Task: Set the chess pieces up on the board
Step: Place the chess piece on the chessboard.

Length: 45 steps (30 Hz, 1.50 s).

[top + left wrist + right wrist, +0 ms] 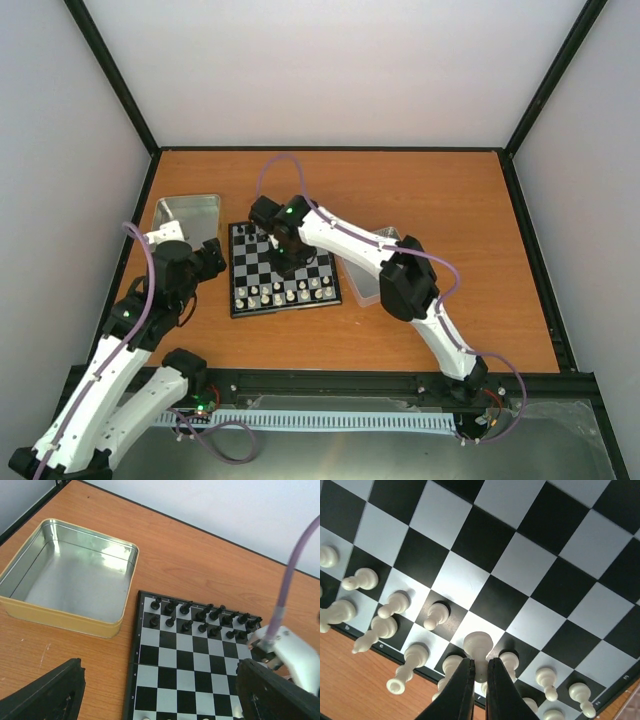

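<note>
The board lies mid-table; it also shows in the left wrist view and fills the right wrist view. Cream-white chess pieces stand in its near rows, black ones in the far rows. My right gripper is over the board's near part, shut on a white pawn held by its stem among other white pieces. My left gripper hovers left of the board, open and empty; its fingers frame the board's left edge.
A square silver metal tray stands left of the board, empty in the left wrist view. Another tray lies right of the board, mostly hidden under my right arm. Black frame rails edge the table.
</note>
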Tool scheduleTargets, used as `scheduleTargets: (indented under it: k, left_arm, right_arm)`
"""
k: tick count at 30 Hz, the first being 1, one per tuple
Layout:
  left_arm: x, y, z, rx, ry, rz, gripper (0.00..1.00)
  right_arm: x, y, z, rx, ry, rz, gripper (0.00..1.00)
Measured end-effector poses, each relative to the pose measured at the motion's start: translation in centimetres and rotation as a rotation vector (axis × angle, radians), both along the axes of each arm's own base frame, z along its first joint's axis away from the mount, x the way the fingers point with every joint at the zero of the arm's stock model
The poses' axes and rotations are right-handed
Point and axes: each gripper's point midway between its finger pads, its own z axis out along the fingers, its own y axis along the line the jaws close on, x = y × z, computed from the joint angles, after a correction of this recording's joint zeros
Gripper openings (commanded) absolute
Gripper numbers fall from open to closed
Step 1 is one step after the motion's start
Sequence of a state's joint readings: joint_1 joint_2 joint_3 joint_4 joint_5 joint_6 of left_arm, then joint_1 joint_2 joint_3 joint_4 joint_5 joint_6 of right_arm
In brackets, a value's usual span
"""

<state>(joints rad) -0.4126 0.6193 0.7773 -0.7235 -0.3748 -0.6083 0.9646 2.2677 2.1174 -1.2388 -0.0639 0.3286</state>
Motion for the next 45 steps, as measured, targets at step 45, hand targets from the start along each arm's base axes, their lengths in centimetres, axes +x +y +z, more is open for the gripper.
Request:
scheduleTargets:
  k: [45]
  left_arm:
    - [-0.5,0.7,0.4,-0.001,-0.036,0.022,0.85]
  right_arm:
    - [-1.9,-0.2,-4.3,-0.146,0.104,0.09,0.08]
